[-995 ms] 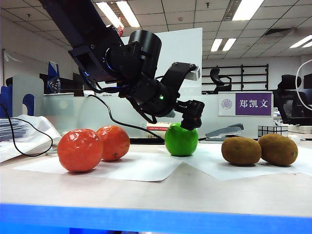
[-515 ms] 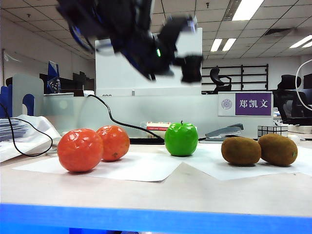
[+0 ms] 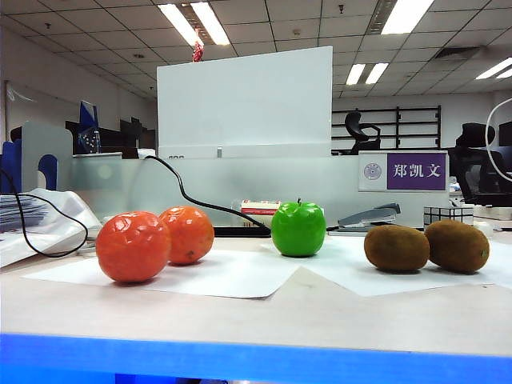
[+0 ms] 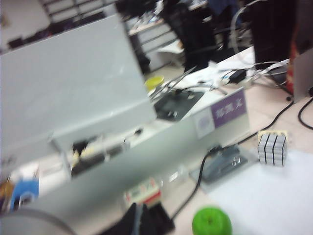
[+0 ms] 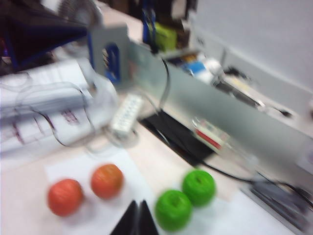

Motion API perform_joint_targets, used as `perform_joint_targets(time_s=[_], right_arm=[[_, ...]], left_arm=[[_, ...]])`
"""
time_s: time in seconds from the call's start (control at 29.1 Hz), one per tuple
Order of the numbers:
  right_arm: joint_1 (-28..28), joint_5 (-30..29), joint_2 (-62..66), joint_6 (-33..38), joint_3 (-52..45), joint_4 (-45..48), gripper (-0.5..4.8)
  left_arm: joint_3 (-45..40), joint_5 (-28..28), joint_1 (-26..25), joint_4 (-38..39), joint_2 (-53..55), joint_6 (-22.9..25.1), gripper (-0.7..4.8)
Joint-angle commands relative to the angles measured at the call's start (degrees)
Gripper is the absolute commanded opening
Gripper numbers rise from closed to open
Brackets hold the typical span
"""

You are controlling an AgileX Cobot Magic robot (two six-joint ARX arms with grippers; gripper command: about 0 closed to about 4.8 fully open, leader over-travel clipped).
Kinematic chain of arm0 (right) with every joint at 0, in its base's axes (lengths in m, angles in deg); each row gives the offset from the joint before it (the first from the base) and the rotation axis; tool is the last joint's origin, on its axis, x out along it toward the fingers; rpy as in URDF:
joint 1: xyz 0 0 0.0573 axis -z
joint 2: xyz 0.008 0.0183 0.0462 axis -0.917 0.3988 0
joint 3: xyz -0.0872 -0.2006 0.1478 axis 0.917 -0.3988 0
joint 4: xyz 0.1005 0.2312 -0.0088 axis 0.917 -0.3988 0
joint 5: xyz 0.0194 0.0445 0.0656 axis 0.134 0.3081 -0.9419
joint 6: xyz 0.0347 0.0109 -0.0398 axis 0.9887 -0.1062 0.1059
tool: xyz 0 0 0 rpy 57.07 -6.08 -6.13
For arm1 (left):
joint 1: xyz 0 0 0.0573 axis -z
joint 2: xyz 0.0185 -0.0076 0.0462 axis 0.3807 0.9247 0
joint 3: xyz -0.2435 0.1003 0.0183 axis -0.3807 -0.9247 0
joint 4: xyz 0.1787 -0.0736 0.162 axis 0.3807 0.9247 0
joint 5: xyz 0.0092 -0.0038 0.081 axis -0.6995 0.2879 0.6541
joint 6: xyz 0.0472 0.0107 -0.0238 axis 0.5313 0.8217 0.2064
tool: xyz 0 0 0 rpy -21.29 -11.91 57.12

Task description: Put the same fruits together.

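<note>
Open office, ceiling light panels (image 3: 190, 22), white partition board (image 3: 244, 100), possibly shelving (image 3: 384, 124) behind, desk (image 3: 320, 308)

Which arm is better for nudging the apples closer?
Probably right. The right gripper, shut, sits close beside both apples in its wrist view; the left gripper, also shut, sees only one apple.

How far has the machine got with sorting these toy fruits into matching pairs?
It looks essentially finished. The two orange-red dimpled oranges sit side by side, the two brown fuzzy kiwis touch each other, and the right wrist view shows two glossy green apples close together. Nothing is in hand: the left gripper and right gripper are shut, empty, raised above the table. Nothing obvious remains.
</note>
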Motion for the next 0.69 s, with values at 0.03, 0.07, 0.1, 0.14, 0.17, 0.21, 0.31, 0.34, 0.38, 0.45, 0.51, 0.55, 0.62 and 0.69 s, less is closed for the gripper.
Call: perform_joint_targets(time_s=[0.03, 0.07, 0.1, 0.14, 0.17, 0.21, 0.31, 0.34, 0.38, 0.45, 0.51, 0.55, 0.62, 0.69], right_arm=[[-0.07, -4.72, -0.85, 1.66, 0.09, -0.17, -0.08], [-0.07, -5.64, -1.46, 1.62, -0.52, -0.13, -0.09], [-0.07, -6.19, -2.05, 1.6, -1.36, 0.5, -0.09], [-0.07, -6.25, -2.69, 1.62, -2.43, 1.29, -0.09], [-0.07, -6.19, -3.67, 1.75, -3.82, 2.21, -0.09], [-0.07, -6.16, -4.33, 2.14, -4.85, 2.93, -0.09], [-0.02, -5.79, -7.26, 4.92, -8.52, 6.1, -0.09], [-0.02, -5.7, -8.15, 5.6, -9.55, 7.08, -0.09], [-0.02, -5.44, -9.2, 6.45, -10.73, 8.46, -0.09], [-0.07, -4.33, -10.64, 7.85, -12.52, 10.73, -0.09], [-0.07, -2.23, -12.17, 8.76, -14.88, 13.84, -0.09], [-0.04, -1.22, -12.76, 9.22, -16.09, 15.5, -0.09], [-0.04, 0.37, -14.16, 10.36, -18.97, 19.21, -0.09], [-0.04, 1.49, -15.23, 12.5, -21.77, 23.08, -0.09]], left_arm=[[-1.01, -0.39, 0.02, 9.46, -3.91, -1.51, -0.06], [-2.05, -0.39, 0.09, 10.71, -5.6, -1.49, -0.06], [-3.19, -0.42, 0.2, 11.17, -6.95, -1.46, -0.06], [-4.61, -0.42, 0.35, 11.15, -8.39, -1.51, -0.06], [-6.62, -0.59, 0.48, 10.78, -10.32, -1.57, -0.06], [-8.48, -1.14, 0.48, 10.03, -11.85, -1.81, -0.06], [-15.06, -1.46, 0.35, 6.56, -18.01, -5.75, -0.06], [-16.87, -1.4, 0.26, 5.18, -19.74, -6.71, -0.06], [-19.19, -1.07, 0.17, 3.5, -22.01, -7.17, -0.06], [-22.75, 0.17, 0.17, 0.24, -25.4, -7.63, -0.06], [-26.53, -0.02, 0.2, -3.61, -29.03, -7.89, -0.06], [-28.04, 0.0, 0.2, -5.14, -30.49, -8.39, -0.06], [-31.36, 0.9, 0.15, -8.46, -33.4, -9.38, -0.06], [-34.64, 3.02, 0.13, -11.69, -35.98, -10.56, -0.06]])
